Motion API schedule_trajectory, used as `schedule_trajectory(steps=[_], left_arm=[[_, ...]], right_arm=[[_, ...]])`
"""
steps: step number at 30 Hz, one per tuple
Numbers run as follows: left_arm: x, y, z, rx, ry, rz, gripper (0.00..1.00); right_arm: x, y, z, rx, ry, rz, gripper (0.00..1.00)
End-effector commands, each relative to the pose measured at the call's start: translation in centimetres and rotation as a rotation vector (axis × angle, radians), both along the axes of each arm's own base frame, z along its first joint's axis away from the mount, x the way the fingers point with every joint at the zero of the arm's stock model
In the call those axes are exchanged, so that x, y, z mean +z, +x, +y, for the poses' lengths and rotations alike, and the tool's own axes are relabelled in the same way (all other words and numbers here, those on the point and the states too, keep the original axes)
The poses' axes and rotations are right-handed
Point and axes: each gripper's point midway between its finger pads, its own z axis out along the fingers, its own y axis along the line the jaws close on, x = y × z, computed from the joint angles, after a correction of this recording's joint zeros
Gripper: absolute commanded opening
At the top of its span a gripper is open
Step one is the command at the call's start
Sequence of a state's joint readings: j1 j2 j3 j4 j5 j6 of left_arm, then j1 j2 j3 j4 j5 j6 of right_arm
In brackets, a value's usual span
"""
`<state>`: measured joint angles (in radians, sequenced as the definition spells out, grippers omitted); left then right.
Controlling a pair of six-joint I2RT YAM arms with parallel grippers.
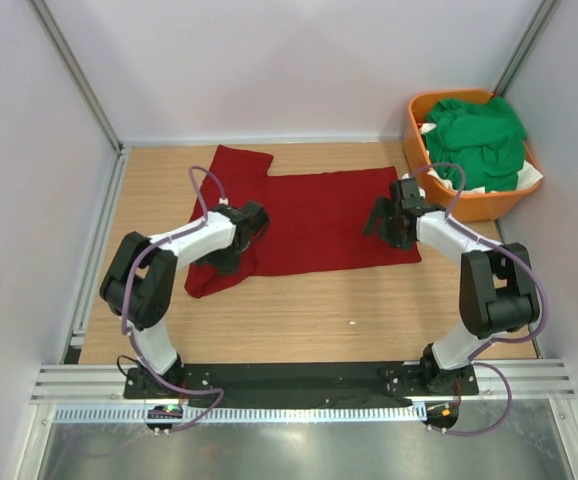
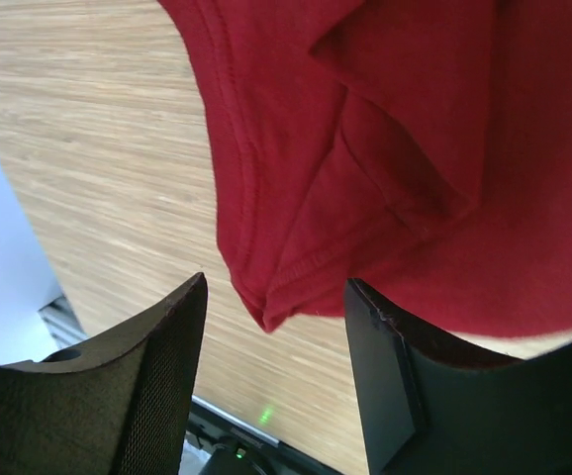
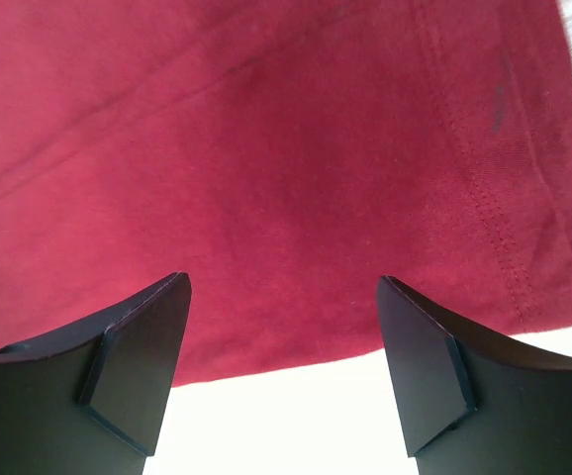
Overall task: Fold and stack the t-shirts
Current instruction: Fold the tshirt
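Red tee (image 1: pixel 319 220) lies spread on the tabletop (image 1: pixel 299 310). Its creased sleeve corner points in between the left fingers (image 2: pixel 157 366), and its edge crosses just ahead of the right fingers (image 3: pixel 138 366). Both pairs stand apart and hold nothing. To fold cleanly, I judge each pair should drop straight down, slip one finger under the edge and pinch close to the hem. The cloth by the left fingers looks doubled over, so they could catch two layers. Both edges should lift together, evenly. Green tees (image 1: pixel 479 135) sit in the basket (image 1: pixel 417 125), beyond the right fingers.
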<state>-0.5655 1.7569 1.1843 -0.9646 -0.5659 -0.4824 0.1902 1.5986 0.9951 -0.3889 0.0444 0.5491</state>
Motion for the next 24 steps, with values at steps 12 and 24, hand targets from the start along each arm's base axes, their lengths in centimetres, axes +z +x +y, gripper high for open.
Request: schedule_trajectory(steps=[12, 24], left_arm=[[-1.3, 1.2, 0.4, 0.009, 0.121, 0.014, 0.44], [-1.1, -0.4, -0.5, -0.009, 0.129, -0.015, 0.61]], right_arm=[[-1.0, 1.2, -0.6, 0.04, 0.034, -0.01, 0.82], [-3.1, 1.2, -1.9, 0.006, 0.084, 0.029, 0.82]])
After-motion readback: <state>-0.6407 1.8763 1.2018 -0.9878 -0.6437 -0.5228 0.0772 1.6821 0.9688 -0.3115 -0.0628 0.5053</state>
